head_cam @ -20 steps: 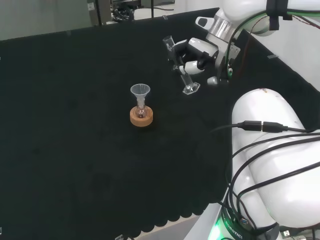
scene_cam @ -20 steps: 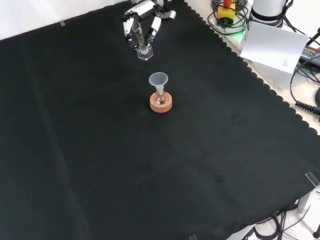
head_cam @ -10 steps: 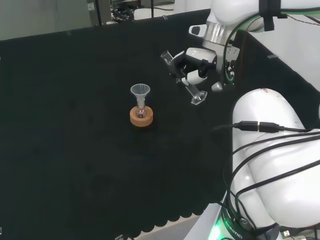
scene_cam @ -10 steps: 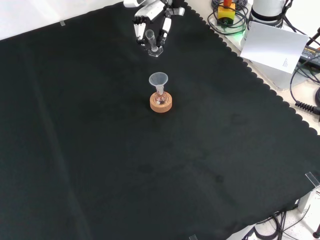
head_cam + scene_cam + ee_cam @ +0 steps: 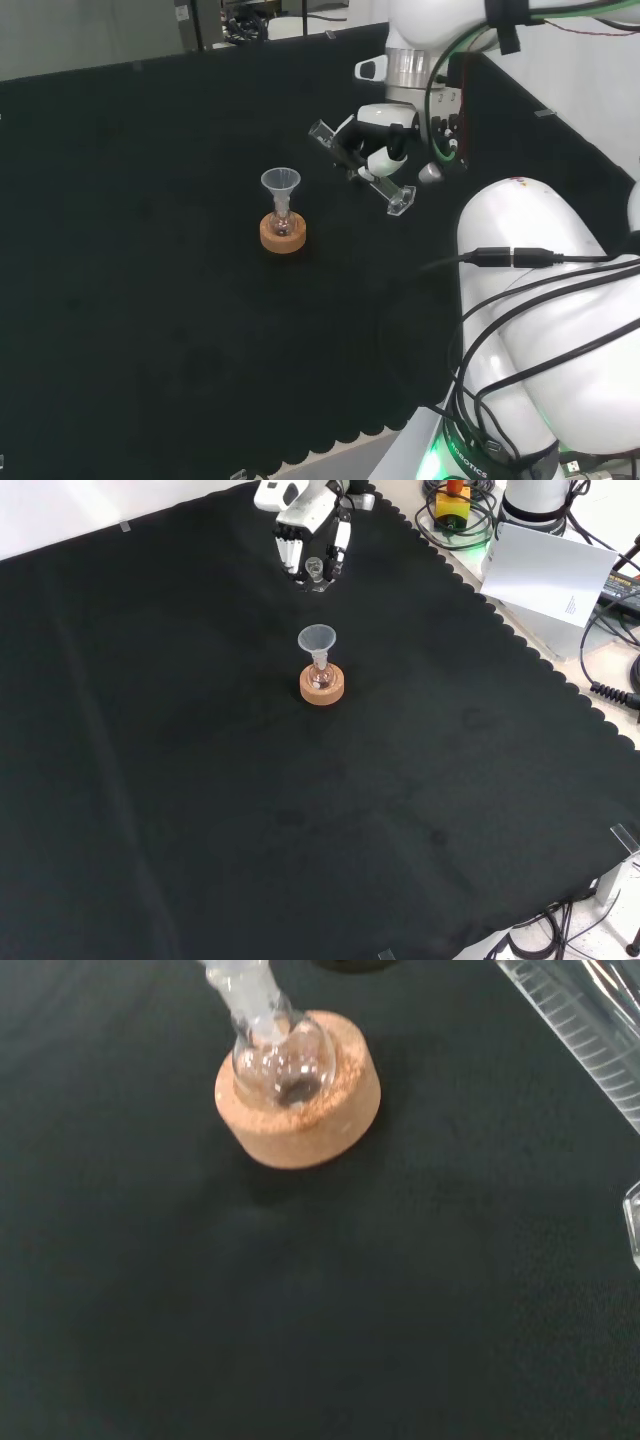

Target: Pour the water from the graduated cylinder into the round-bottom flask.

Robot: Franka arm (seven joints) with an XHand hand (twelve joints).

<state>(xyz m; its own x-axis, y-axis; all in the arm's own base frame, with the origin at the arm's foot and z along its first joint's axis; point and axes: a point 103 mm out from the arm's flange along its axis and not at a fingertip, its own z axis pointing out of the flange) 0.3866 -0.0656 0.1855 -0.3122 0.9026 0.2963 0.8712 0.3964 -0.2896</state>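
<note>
Head view: the hand [image 5: 372,150] is curled around the graduated cylinder [image 5: 358,168], lifted off the table [image 5: 150,250] and tipped over, open end pointing at the funnel [image 5: 280,182] to its left.
Front view: round-bottom flask [image 5: 320,677] sits in its cork ring [image 5: 322,688], funnel on top, just below the hand.
Wrist view: flask in the cork ring, cylinder's marked wall at the edge.

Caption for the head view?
Hand holds the tilted graduated cylinder right of the funnel-topped flask.
</note>
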